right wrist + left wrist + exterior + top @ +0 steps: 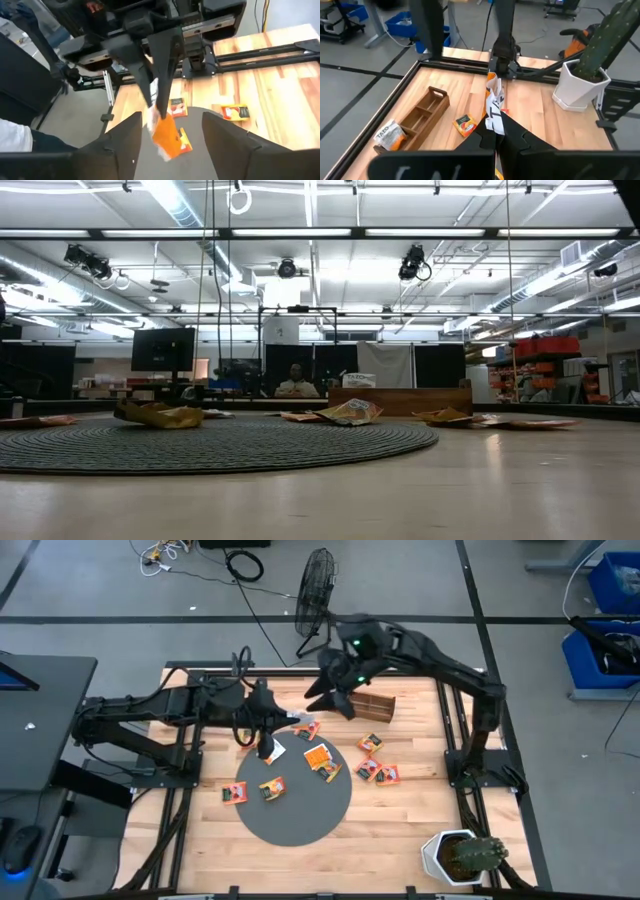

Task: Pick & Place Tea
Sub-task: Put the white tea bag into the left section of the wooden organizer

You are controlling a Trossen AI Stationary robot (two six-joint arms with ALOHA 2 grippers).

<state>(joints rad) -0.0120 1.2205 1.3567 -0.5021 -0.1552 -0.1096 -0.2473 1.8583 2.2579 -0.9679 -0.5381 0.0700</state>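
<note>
Barely started tbh. My left gripper (268, 750) is pinched shut on one white tea packet (494, 107), lifted over the far edge of the grey disc (300, 815). My right gripper (170, 135) hangs w/ fingers wide, empty, just left of the wooden box (372, 706). One packet sits in the box's end compartment; the rest of the tea (375, 771) lies scattered on the disc & table (410, 830).
</note>
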